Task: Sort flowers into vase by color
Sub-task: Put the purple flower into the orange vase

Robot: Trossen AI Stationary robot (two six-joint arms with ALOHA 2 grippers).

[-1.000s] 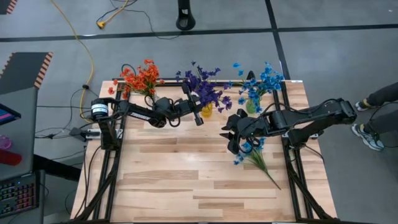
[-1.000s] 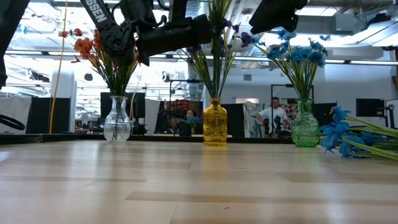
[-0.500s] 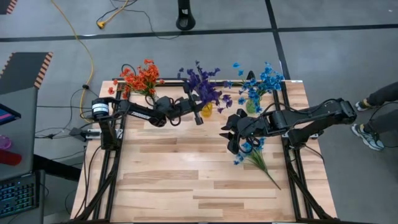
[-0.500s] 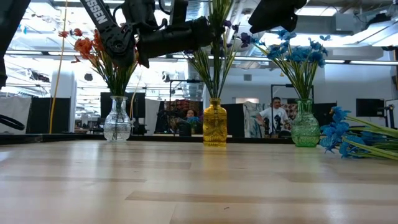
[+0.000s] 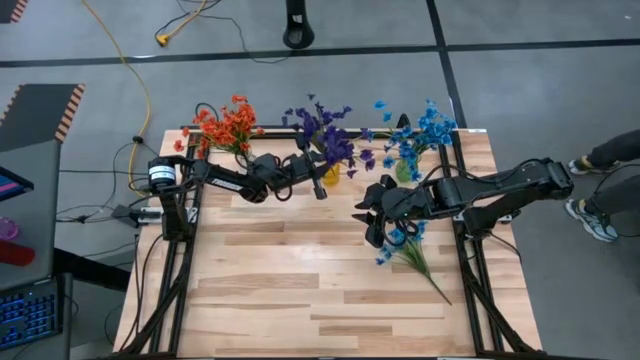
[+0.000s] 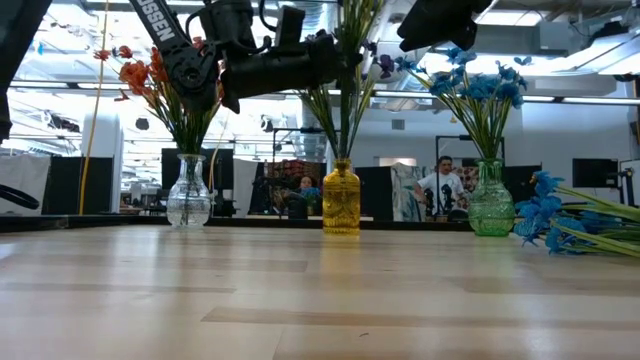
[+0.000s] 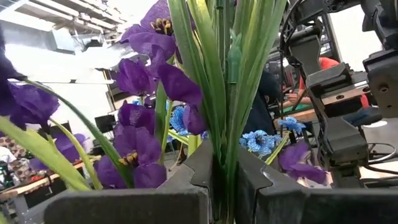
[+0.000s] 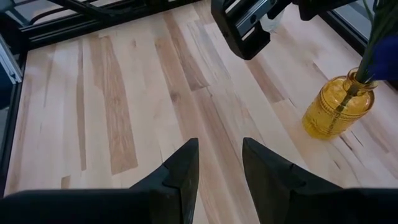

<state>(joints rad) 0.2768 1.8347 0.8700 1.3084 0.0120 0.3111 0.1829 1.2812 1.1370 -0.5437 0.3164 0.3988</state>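
Three vases stand along the table's far edge: a clear one [image 6: 188, 195] with orange-red flowers [image 5: 228, 125], a yellow one [image 6: 341, 200] with dark purple flowers [image 5: 325, 140], and a green one [image 6: 490, 203] with bright blue flowers [image 5: 425, 130]. One blue sprig [image 5: 408, 248] lies flat on the table at the right. My left gripper [image 5: 319, 181] is shut on the purple stems above the yellow vase. My right gripper [image 8: 217, 146] hovers open over the table [image 8: 124, 112], above the lying sprig's blossom end [image 5: 395, 240]. My left gripper pinches the bunch of green purple-flower stems [image 7: 225, 149] between its two fingers [image 7: 199, 165], above the vase's mouth and below the blossoms. The fingers come level from the table's left, across the upright stems. The stems' lower ends stand in the yellow vase.
Black frame rails [image 5: 470, 250] run along the table's left and right sides. The near half of the wooden table [image 5: 300, 290] holds nothing but the blue sprig's stems. A person [image 6: 440, 185] sits in the room behind, and a person's foot [image 5: 590, 215] shows at the right.
My left gripper, shut on the purple stems, has moved a little down. The purple bunch and the yellow vase have shifted slightly with it. My right arm has kept still.
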